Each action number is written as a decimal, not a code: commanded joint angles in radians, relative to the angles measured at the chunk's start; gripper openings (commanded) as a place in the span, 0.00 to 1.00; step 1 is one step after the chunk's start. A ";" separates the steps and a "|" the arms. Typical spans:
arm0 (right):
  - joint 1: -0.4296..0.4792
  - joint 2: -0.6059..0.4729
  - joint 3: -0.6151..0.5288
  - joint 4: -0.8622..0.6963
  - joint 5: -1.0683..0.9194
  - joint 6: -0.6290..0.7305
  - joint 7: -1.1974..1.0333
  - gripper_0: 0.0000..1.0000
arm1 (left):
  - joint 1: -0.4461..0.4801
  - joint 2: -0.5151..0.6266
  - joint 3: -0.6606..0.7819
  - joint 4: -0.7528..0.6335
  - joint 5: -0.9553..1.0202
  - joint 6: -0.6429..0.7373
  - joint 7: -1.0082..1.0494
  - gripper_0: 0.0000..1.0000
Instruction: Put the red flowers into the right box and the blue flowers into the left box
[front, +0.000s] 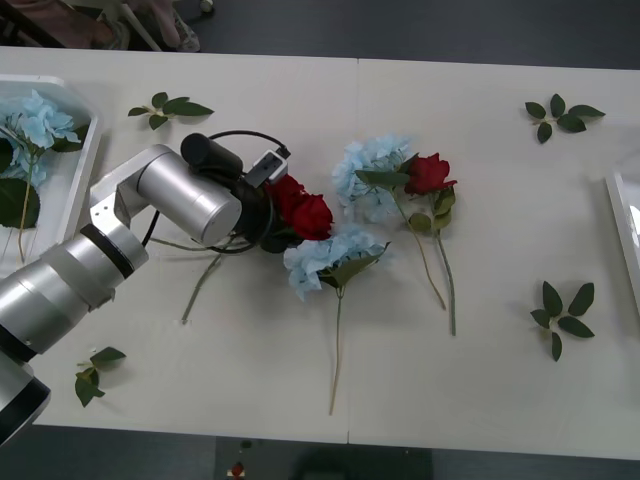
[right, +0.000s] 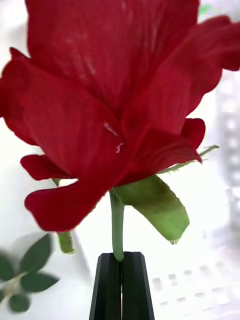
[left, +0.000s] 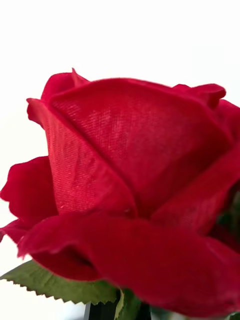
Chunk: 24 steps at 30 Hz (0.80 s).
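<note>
The front camera sits high above the arms, looking forward and down over the whole white table (front: 480, 380), far enough off to take in the left arm (front: 150, 215) reaching to the middle. The right wrist camera looks out along its closed black fingers (right: 122, 285), very near a red rose head (right: 115, 100) just beyond the jaws. The left wrist camera sits closer still to another rose head (left: 135, 200). Front and left wrist views share the roses at the table's middle (front: 300, 210).

Nothing readable anywhere that I can spot, no labels, brands, numbers or signs (not on my arm, the flowers or the table (front: 480, 380) either).
</note>
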 joint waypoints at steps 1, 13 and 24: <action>-0.016 -0.062 0.007 0.078 0.062 -0.082 0.069 0.00 | -0.024 0.089 0.065 -0.102 0.070 -0.005 0.051 0.00; -0.016 -0.045 0.107 0.328 0.088 -0.431 0.181 0.00 | -0.056 0.200 0.352 -0.401 0.331 0.265 0.091 0.00; -0.016 -0.020 0.144 0.340 0.082 -0.480 0.192 1.00 | -0.073 0.269 0.490 -0.587 0.460 0.362 0.107 0.00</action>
